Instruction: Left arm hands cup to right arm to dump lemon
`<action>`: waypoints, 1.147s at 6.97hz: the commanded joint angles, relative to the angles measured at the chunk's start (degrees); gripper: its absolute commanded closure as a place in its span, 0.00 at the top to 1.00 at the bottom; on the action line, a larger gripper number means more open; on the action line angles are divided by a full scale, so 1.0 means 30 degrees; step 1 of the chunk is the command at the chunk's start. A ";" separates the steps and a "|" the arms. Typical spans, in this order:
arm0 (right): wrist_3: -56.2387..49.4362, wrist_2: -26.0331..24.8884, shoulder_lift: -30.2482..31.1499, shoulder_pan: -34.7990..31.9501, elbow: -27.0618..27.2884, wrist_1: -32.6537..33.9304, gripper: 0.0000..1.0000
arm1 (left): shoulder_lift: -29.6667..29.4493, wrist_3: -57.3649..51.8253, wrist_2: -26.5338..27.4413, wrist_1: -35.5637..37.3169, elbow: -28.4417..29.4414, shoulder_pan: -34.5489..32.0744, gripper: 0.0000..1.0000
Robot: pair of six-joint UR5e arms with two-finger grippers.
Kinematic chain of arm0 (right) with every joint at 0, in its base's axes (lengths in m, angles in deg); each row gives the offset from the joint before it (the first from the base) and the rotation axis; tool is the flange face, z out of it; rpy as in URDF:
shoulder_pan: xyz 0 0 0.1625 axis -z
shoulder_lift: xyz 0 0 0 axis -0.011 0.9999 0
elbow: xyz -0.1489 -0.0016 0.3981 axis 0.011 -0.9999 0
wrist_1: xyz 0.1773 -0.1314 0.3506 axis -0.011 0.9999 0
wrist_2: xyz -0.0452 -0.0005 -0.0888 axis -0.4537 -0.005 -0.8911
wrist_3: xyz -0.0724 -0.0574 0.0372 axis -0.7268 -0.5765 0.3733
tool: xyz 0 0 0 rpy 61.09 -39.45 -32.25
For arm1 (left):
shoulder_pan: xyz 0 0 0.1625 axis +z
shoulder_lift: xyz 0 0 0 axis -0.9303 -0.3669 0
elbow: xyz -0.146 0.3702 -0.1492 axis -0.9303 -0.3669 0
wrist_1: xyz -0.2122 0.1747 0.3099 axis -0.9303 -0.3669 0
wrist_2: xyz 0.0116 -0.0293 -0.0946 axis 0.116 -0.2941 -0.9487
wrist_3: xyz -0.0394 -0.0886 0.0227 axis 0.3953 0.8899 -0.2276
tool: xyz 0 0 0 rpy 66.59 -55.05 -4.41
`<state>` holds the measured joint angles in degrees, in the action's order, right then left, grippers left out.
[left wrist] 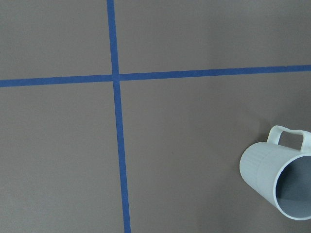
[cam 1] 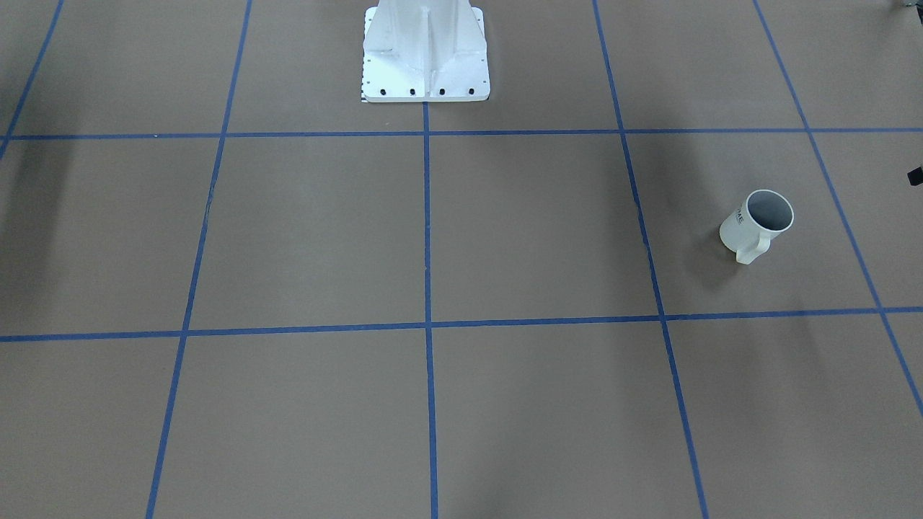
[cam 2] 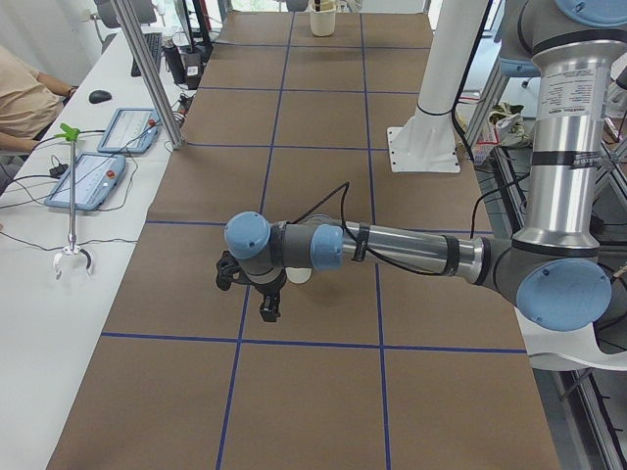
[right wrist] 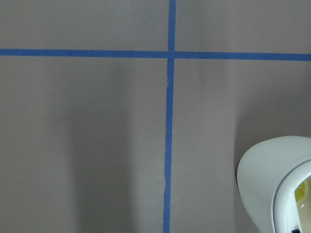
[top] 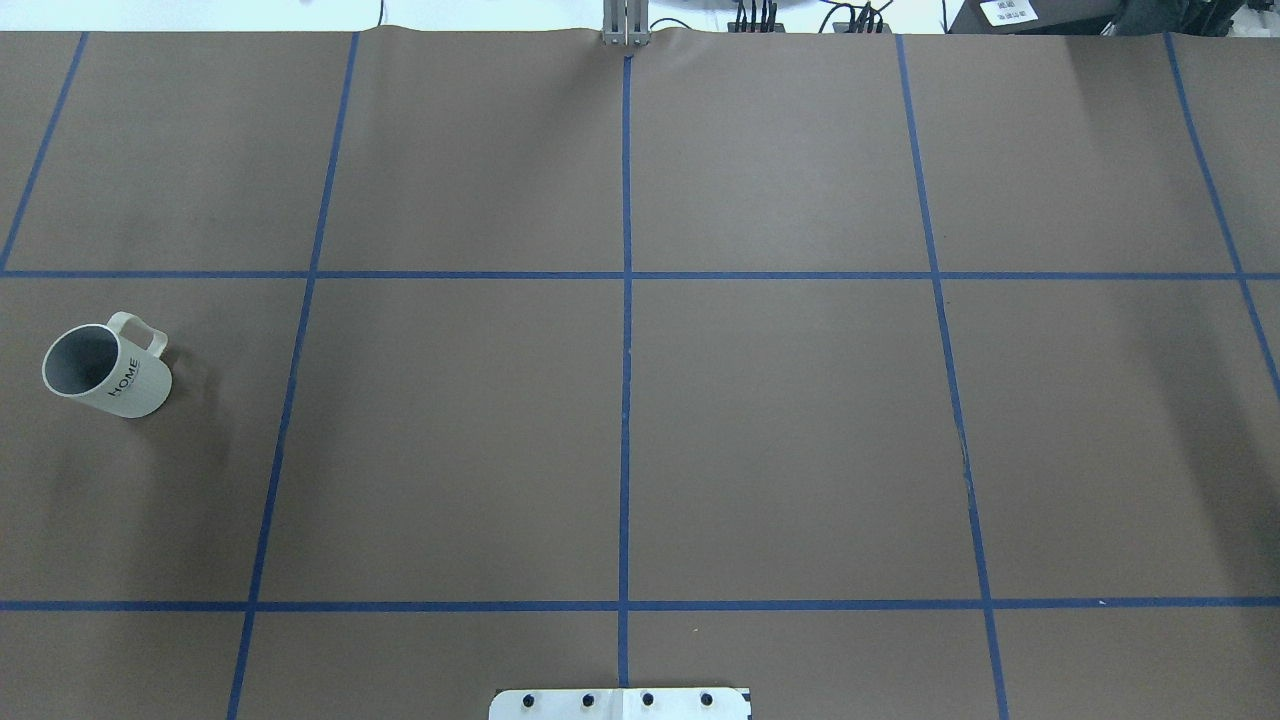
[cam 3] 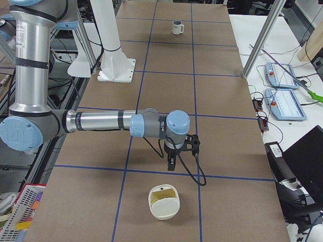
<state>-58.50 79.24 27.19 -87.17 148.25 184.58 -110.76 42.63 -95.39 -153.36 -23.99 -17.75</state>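
The cup point(top: 135, 385) stands upright at the left edge of the overhead view, handle toward the far side, its grey inside showing no lemon. It also shows in the front view point(cam 1: 746, 231), the left wrist view point(left wrist: 265, 170) and far off in the right side view point(cam 3: 177, 27). In the left side view my left gripper point(cam 2: 247, 294) points down just beside the cup point(cam 2: 299, 276), which the wrist mostly hides. My right gripper point(cam 3: 181, 154) hangs well above the table at the other end. Both grippers are open. The lemon is not visible.
A cream-white container point(cam 3: 164, 206) with something yellowish inside sits near my right gripper and shows in the right wrist view point(right wrist: 262, 179). The white pedestal point(cam 1: 425, 58) stands at the table's robot side. Metal posts point(cam 2: 147, 69) and pendants point(cam 2: 98, 176) line the operators' side.
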 commanded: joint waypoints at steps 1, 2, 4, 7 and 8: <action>0.0003 0.0075 -0.0090 0.0000 0.0076 -0.0001 1.00 | 0.0040 0.0031 -0.0026 0.0007 -0.0154 -0.0667 1.00; 0.0032 0.0046 -0.0119 0.0000 0.0047 -0.0523 1.00 | 0.0070 0.0060 0.0002 0.0007 -0.0301 -0.0671 1.00; 0.0033 0.0075 -0.0002 0.0000 -0.0042 -0.0880 1.00 | 0.0275 0.0089 0.0032 0.0007 -0.0302 -0.0671 1.00; 0.0004 0.0046 -0.0002 0.0000 0.0018 -0.0909 1.00 | 0.0042 0.0090 0.0032 0.0007 -0.0157 -0.0642 1.00; 0.0003 0.0046 -0.0002 0.0000 0.0076 -0.0909 1.00 | 0.0012 0.0119 -0.0055 -0.0022 -0.0185 -0.0642 1.00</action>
<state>-58.46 79.41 27.18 -87.17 148.37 181.87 -110.51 42.92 -95.37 -153.36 -24.59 -19.68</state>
